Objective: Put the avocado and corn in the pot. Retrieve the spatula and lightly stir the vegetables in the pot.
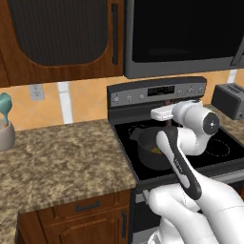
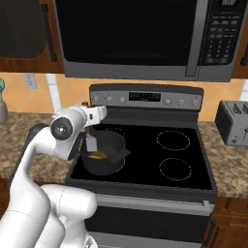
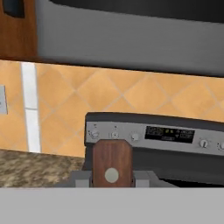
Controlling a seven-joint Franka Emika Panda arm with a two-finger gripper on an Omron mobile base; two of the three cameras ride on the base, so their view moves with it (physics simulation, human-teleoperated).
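The dark grey pot (image 1: 148, 153) (image 2: 104, 163) stands on the stove's front left burner. Something yellow, the corn (image 2: 98, 155), lies inside it. A small green and yellow patch shows over the rim in the left base view, and I cannot make out the avocado for certain. My gripper (image 1: 165, 113) (image 2: 90, 113) (image 3: 111, 176) hovers just above the pot, shut on the spatula's brown wooden handle (image 3: 111, 164). The spatula (image 2: 91, 140) hangs straight down from the fingers, with its pale blade inside the pot. My forearm hides the pot's right side in the left base view.
A grey toaster (image 1: 231, 99) (image 2: 234, 121) sits on the counter right of the stove. The stove's control panel (image 3: 168, 133) rises behind the pot, with a microwave (image 2: 135, 38) overhead. A utensil holder (image 1: 5, 136) stands at the far left of the granite counter (image 1: 62, 162).
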